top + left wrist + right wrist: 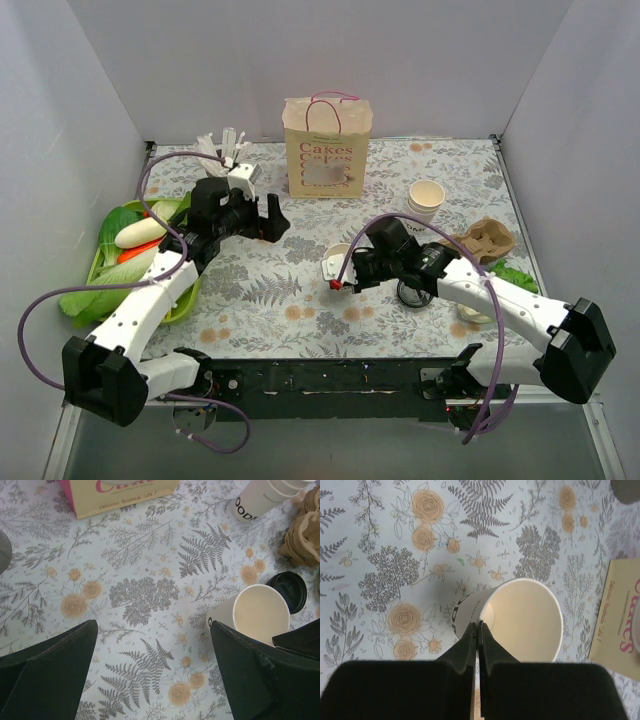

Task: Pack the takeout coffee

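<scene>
- The small white paper cup with dark side print [520,622] is held lidless in the air above the floral tablecloth [260,300], its inside plain cream.
- The right gripper [479,626] pinches the cup's rim, jaws closed.
- The left gripper [152,630] is spread wide, holding nothing.
- A round black plastic lid [290,591] lies near the cup.

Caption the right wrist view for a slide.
Right gripper pinching the rim of a lidless paper cup above floral tablecloth.
</scene>
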Motion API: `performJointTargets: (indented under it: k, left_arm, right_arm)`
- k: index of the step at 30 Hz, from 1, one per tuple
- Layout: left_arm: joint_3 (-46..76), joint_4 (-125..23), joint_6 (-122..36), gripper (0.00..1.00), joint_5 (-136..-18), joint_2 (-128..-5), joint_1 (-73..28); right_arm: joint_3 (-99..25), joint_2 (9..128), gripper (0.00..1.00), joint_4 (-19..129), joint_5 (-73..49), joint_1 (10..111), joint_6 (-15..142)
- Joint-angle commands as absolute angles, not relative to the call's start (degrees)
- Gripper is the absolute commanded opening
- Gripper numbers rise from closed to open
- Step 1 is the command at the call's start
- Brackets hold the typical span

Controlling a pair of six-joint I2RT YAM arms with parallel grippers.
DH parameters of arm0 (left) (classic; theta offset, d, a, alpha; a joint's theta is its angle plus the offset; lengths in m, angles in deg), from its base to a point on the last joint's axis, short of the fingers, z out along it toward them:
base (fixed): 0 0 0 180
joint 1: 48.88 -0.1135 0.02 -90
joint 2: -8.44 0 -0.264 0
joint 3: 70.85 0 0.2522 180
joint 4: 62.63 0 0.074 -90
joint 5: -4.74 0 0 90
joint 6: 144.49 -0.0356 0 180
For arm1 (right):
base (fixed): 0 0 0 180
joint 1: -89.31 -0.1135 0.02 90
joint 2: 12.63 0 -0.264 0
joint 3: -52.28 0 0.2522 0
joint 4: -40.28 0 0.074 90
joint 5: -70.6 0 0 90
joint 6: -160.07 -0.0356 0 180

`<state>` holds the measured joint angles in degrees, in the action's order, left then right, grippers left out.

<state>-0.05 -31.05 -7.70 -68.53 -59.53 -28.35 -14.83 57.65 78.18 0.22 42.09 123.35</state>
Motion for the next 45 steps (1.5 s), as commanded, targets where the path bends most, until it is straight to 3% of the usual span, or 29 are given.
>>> performJointTargets:
  k: [1, 16, 17, 21, 24, 31, 38, 45]
  left_arm:
    - [-2.50, -24.45, -10.28, 0.98, -72.09, -54.32, -28.84]
    - [-2.42, -23.82, -11.07, 0.98, -71.11, -52.73, -30.87]
    - [-2.42, -24.00, -11.07, 0.98, -71.11, -52.82, -30.78]
    - [-2.07, -24.96, -11.42, 0.98, -70.33, -53.61, -30.78]
    - [-2.24, -25.84, -12.74, 0.98, -69.62, -53.96, -30.78]
    - [-2.24, -28.30, -19.58, 0.98, -61.55, -54.93, -30.78]
    - [-0.40, -30.15, -28.64, 0.98, -44.58, -57.04, -30.69]
    - [-3.38, -34.81, -24.52, 0.97, -43.25, -55.55, -30.43]
  right_arm:
    - [-14.31, 59.61, 0.01, 66.53, 2.48, 38.78, 125.80]
    - [-18.09, 67.79, 0.01, 65.20, 5.39, 36.40, 123.69]
    - [-18.09, 67.79, 0.04, 65.29, 5.22, 36.40, 123.51]
    - [-19.05, 67.70, 0.37, 68.53, 4.17, 36.40, 124.21]
    - [-20.98, 66.30, 0.49, 72.66, 1.36, 36.40, 124.39]
    - [-19.85, 58.13, 0.52, 82.85, -3.66, 37.36, 123.78]
    - [-21.25, 53.82, 0.51, 98.75, -12.34, 40.79, 114.91]
    - [-19.85, 50.83, 0.39, 112.31, -10.70, 53.44, 118.22]
